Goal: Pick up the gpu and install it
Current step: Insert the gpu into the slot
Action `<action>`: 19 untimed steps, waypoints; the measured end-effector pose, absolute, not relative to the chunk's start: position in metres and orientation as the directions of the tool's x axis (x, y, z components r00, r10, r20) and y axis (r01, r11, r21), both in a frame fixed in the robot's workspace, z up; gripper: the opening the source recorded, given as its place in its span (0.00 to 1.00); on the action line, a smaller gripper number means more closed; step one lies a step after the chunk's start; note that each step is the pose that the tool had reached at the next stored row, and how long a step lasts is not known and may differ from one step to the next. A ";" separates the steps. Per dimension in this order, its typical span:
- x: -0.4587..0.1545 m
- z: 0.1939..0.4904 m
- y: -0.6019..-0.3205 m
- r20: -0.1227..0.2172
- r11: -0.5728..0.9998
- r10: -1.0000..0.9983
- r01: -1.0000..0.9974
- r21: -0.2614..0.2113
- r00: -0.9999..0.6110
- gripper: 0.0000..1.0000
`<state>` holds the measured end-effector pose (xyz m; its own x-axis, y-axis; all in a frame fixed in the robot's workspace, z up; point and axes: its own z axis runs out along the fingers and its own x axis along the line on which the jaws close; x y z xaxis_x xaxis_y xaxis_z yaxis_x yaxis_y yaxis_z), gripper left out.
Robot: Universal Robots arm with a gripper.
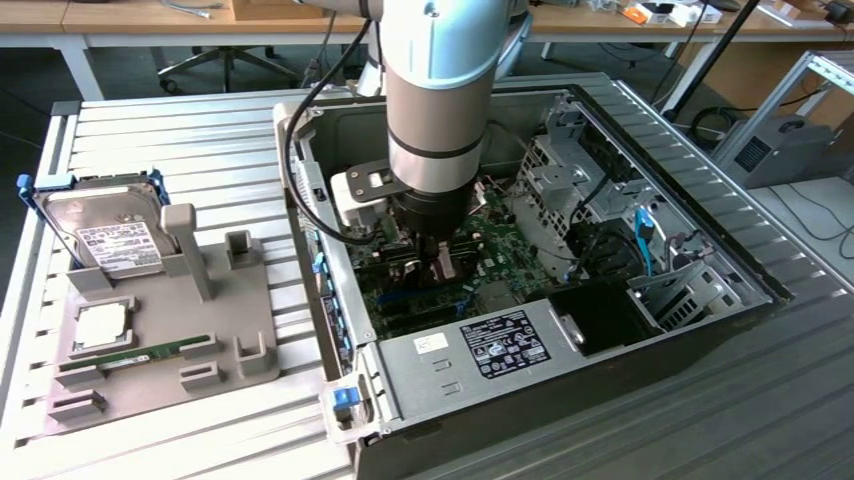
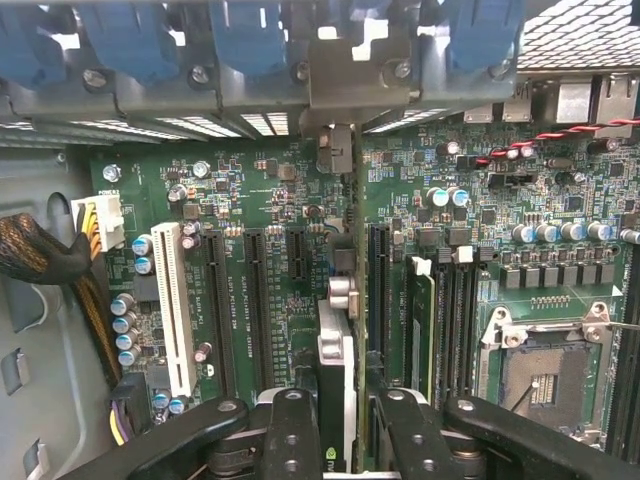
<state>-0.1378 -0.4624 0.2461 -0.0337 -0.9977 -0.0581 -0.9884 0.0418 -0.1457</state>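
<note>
**GPU held edge-on above the motherboard slots**

The arm reached down into the open PC case [image 1: 694, 250], its gripper [image 2: 340, 420] clamped on the gpu [image 2: 337, 350]. In the wrist view the card ran edge-on between the two fingers [image 2: 292, 430], its silvery bracket end pointing toward the rear slot covers [image 2: 250, 50] with their blue latches. It hung over the motherboard [image 2: 480, 200], lined up roughly with the gap between the black expansion slots [image 2: 255, 290]; whether its edge had touched a slot could not be told.

The pick-up looked done and the installing step was in hand. Seating would call for the card's connector edge to sit squarely over one long slot, the bracket to meet the rear opening, and a straight, even push down without tilt.

In the exterior view, a hard drive [image 1: 114, 235] and a memory stick [image 1: 158, 352] rested on the grey parts holder [image 1: 247, 330], to that view's left of the case.
</note>
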 end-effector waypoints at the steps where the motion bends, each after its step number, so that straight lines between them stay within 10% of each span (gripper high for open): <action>1: -0.138 0.245 -0.462 -0.058 0.042 -0.998 -0.988 -0.145 -0.034 0.27; 19: -0.140 0.244 -0.462 -0.057 0.042 -0.998 -0.988 -0.148 -0.033 0.27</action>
